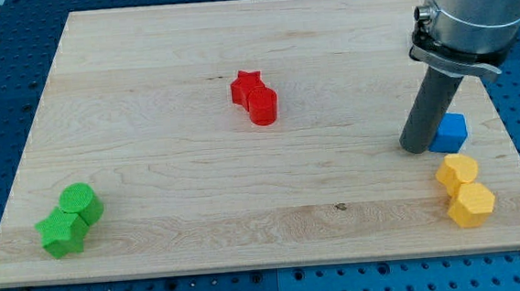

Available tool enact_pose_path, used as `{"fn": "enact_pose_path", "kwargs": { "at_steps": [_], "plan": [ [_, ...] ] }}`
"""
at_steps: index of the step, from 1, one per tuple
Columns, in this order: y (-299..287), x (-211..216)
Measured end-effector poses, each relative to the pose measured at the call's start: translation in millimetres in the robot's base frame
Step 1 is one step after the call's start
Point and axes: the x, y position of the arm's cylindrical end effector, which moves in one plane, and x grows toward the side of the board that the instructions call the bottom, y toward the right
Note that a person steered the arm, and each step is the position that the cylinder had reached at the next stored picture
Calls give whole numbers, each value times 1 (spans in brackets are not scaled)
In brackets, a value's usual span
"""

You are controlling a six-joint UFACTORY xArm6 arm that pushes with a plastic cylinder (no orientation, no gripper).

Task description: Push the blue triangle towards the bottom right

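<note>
My tip (pixel 418 146) rests on the board (pixel 152 171) near its right edge, touching or just short of the blue block's (pixel 449 133) left face. I have no jaws to spread or pinch; the rod is bare and can only shove. The blue block sits immediately right of my tip, partly hidden behind the rod, but what shows looks like a chunky cube.

Judging by its look, the block is small, rigid and light, probably plastic or painted wood, and the smooth wooden surface should let it slide readily. It is not fragile. There is nothing to grip, so contact point matters: to drive it toward the bottom right, I would want my tip on its upper-left side, pressing through its middle. An off-centre push will likely make it spin or slip off the rod.

2 yellow blocks (pixel 464 189) lie just below and right of my tip, touching each other and close under the blue block, right in the likely path; they may get nudged along. The board's right edge is near, so little travel remains.

Far to my tip's left sit 2 red blocks (pixel 255 98), touching, and further left and lower, 2 green blocks (pixel 70 219), also touching. None of these interfere.
</note>
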Motion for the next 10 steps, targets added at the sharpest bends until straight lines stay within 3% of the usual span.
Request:
{"fn": "enact_pose_path", "kwargs": {
  "at_steps": [1, 4, 8, 9, 10],
  "plan": [
    [-7, -14],
    [34, -192],
    [92, -201],
    [89, -227],
    [128, -230]
  ]
}}
